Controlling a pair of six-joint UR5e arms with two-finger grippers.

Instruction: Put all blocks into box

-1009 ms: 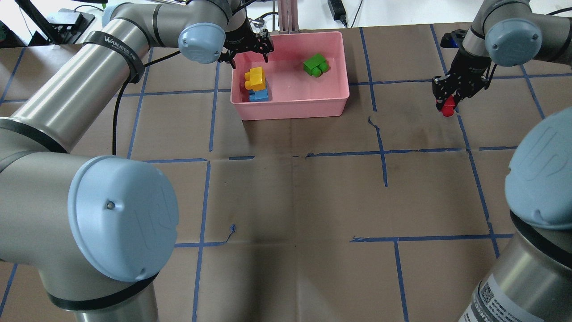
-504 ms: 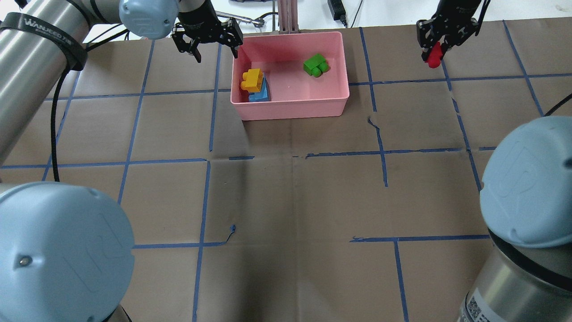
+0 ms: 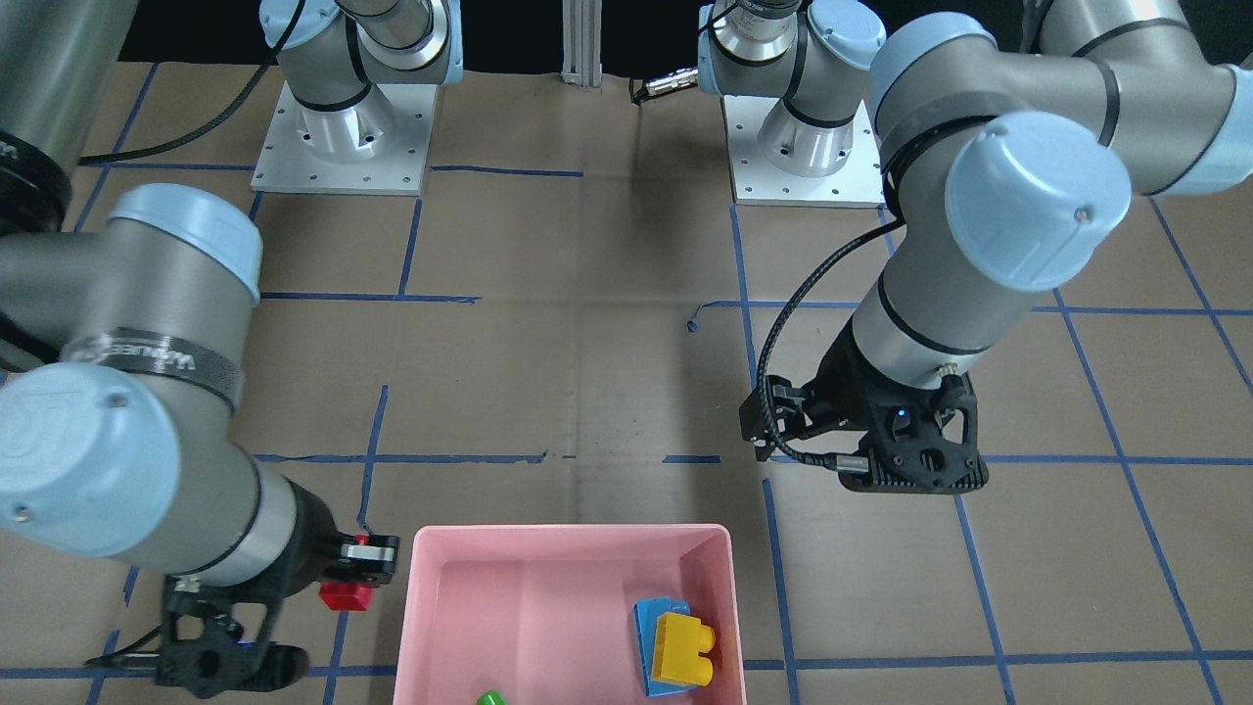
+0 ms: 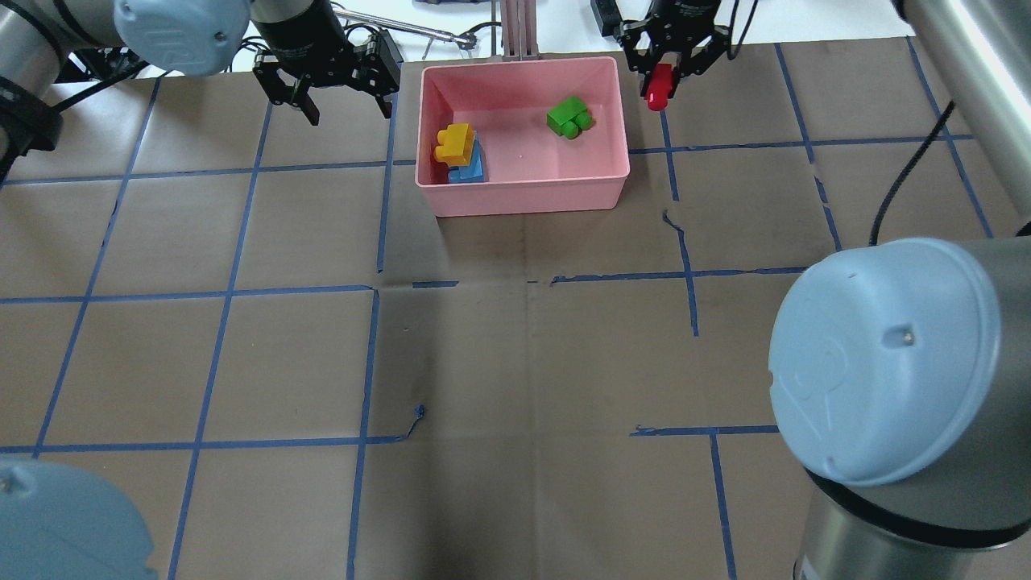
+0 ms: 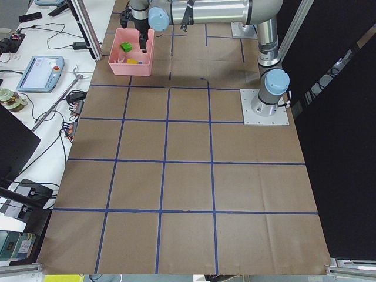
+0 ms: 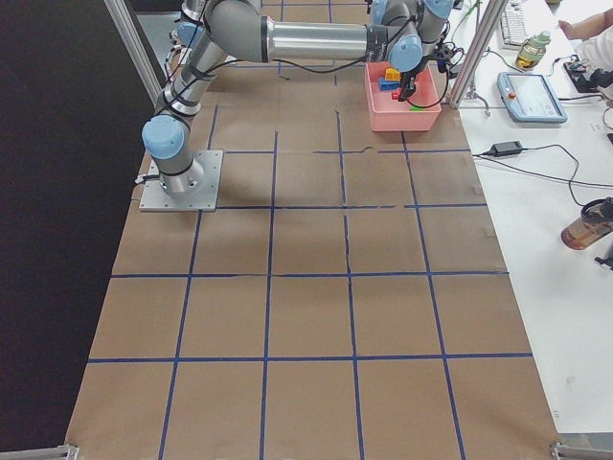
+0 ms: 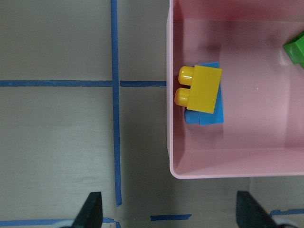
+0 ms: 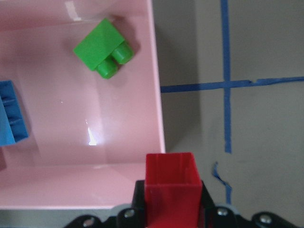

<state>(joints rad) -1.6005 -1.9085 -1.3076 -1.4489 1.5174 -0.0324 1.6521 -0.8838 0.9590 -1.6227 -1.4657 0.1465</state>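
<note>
The pink box (image 4: 523,195) stands at the far middle of the table. In it lie the green brick (image 4: 569,118), at the right, and the yellow brick (image 4: 455,143) resting on the blue brick (image 4: 473,170), at the left. My right gripper (image 4: 659,80) is shut on the red brick (image 4: 658,87), held above the table just outside the box's far right corner. In the right wrist view the red brick (image 8: 171,183) sits between the jaws beside the box rim (image 8: 158,95). My left gripper (image 4: 348,101) is open and empty, left of the box.
An aluminium post (image 4: 519,28) and cables stand just behind the box at the table's far edge. Blue tape lines cross the brown table cover. The two arm bases (image 3: 338,147) (image 3: 808,147) are bolted at the robot's side.
My right gripper has carried the red brick up off the table's right side and leftward to the box's far right corner. My left gripper has moved left, away from the box, still open.
</note>
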